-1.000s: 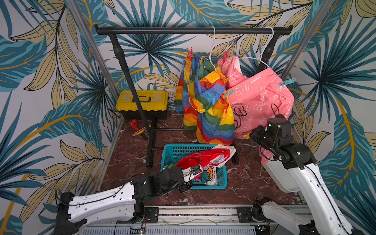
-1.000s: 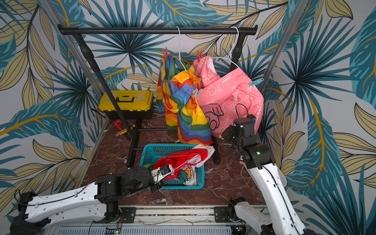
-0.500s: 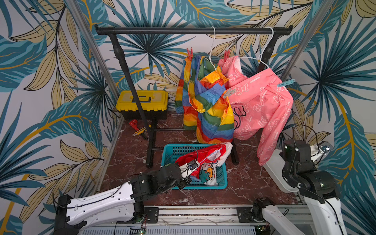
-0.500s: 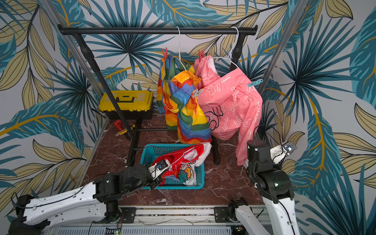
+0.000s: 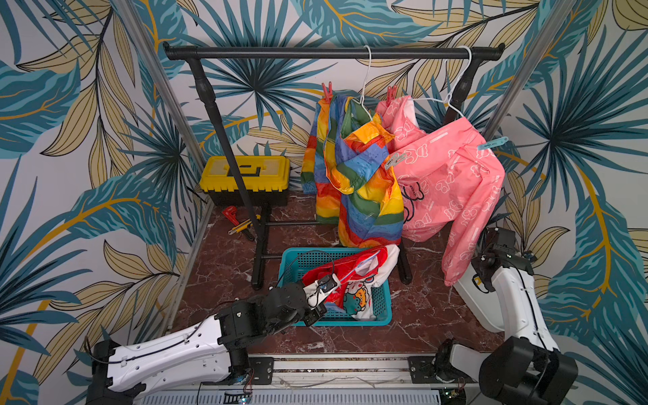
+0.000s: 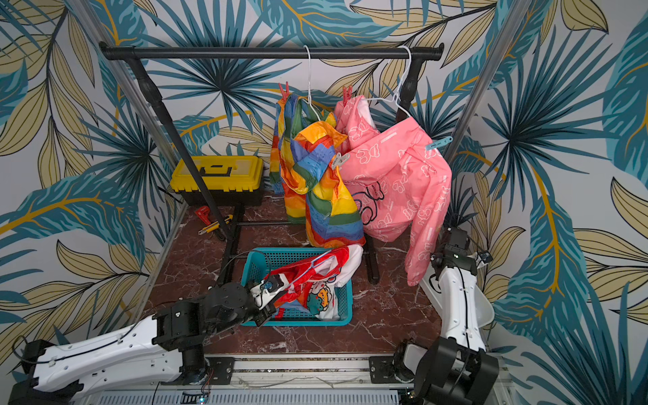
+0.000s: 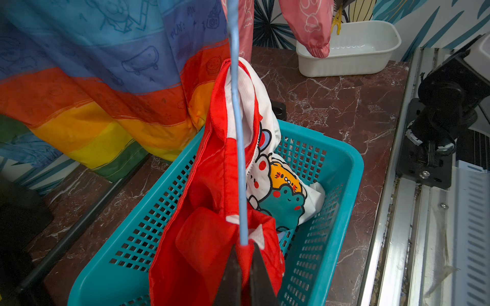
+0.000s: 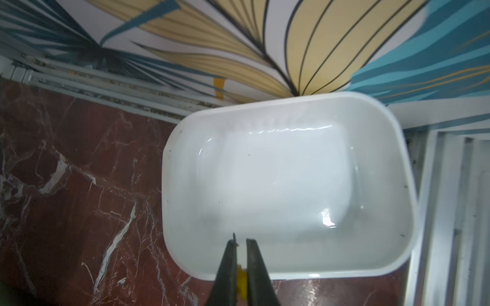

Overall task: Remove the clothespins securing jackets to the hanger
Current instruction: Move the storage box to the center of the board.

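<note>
The left tool [image 7: 245, 247] is pinching the red jacket [image 7: 206, 172], which is draping into the basket [image 7: 344, 185]. The right tool [image 8: 241, 242] is gripping a yellow clothespin [image 8: 241, 278] above a white tub [image 8: 183, 185]. Four clothespins [image 5: 326, 92] are clipping the hanging rainbow jacket [image 5: 364, 189] and pink jacket [image 5: 452, 175].

We note bright, even, diffuse light in both top views, edges bowed. Glare spots the white tub [image 8: 328, 220]; the right wrist view is soft.
</note>
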Controlling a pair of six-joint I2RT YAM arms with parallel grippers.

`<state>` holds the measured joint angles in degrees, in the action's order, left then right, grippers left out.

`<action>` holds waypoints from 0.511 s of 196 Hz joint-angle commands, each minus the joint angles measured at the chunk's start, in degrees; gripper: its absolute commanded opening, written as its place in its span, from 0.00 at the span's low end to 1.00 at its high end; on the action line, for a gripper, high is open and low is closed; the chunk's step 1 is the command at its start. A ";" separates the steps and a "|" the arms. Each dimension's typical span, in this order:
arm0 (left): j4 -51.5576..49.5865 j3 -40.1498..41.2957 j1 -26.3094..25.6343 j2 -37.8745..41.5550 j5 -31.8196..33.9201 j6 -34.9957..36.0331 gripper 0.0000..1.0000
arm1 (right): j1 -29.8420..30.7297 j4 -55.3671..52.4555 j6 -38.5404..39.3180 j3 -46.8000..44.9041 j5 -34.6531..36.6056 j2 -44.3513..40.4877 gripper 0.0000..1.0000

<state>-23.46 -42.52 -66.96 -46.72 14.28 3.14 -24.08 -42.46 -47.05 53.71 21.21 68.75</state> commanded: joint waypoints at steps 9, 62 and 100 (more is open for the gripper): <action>0.66 -1.04 0.24 2.05 0.39 -0.24 0.00 | -0.36 6.92 -1.73 -5.19 -7.44 2.78 0.00; 0.70 -0.64 0.25 2.55 1.43 -0.41 0.00 | -0.14 10.83 -3.88 -6.91 -12.92 7.77 0.00; 1.18 -0.81 0.50 1.60 1.63 -0.49 0.00 | 2.21 15.69 -8.00 -9.04 -19.16 7.61 0.00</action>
<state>-23.83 -42.52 -66.89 -45.12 15.03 3.14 -23.64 -31.09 -51.27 46.92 7.53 76.47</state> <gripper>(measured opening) 0.069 0.085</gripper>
